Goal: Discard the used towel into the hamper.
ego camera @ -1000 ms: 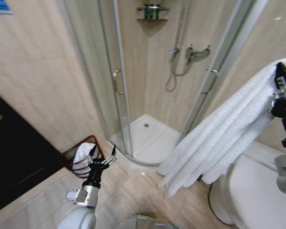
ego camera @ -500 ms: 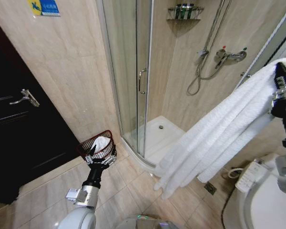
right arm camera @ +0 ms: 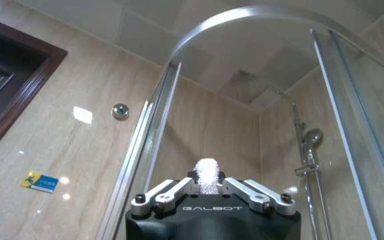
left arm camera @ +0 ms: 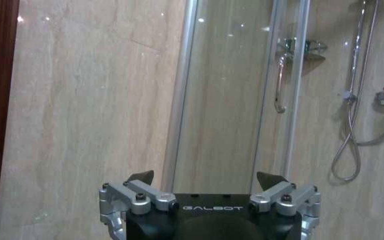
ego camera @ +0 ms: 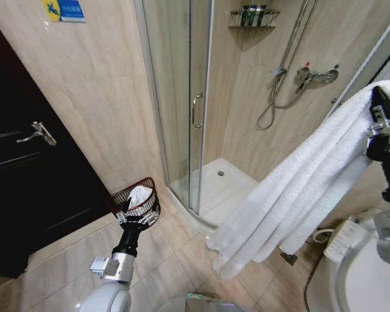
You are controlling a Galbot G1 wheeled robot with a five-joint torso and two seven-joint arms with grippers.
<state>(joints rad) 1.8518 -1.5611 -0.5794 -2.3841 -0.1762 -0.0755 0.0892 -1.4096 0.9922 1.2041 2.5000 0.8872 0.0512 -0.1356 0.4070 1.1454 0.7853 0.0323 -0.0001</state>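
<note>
Since half a second ago the whole head view has shifted slightly, so the camera has moved a little; the towel's [ego camera: 299, 195] lower folds hang a touch lower and more to the left, while the arms and the hamper [ego camera: 135, 199] keep their places. Towel: long, white, ribbed, draped from high at the right and falling diagonally down toward the floor tiles [ego camera: 175, 260], its loose ends hanging free above them in front of the shower. Its top is pinched in the right gripper [ego camera: 381, 123], raised high at the right edge of the head view; in the right wrist view the jaws are closed on a white tuft of towel between them [right arm camera: 207, 182]. Hamper: dark reddish-brown, open-ribbed, standing on the floor against the beige wall between the dark door [ego camera: 26, 182] and the glass shower enclosure [ego camera: 182, 110]; something white already lies inside it. It is well apart from the held towel. Left gripper [ego camera: 138, 211]: low, just in front of the hamper's rim in the head view, jaws apart and empty, as the left wrist view [left arm camera: 207, 181] confirms. White toilet [ego camera: 361, 273] with side control panel sits at lower right, below the right arm.
</note>
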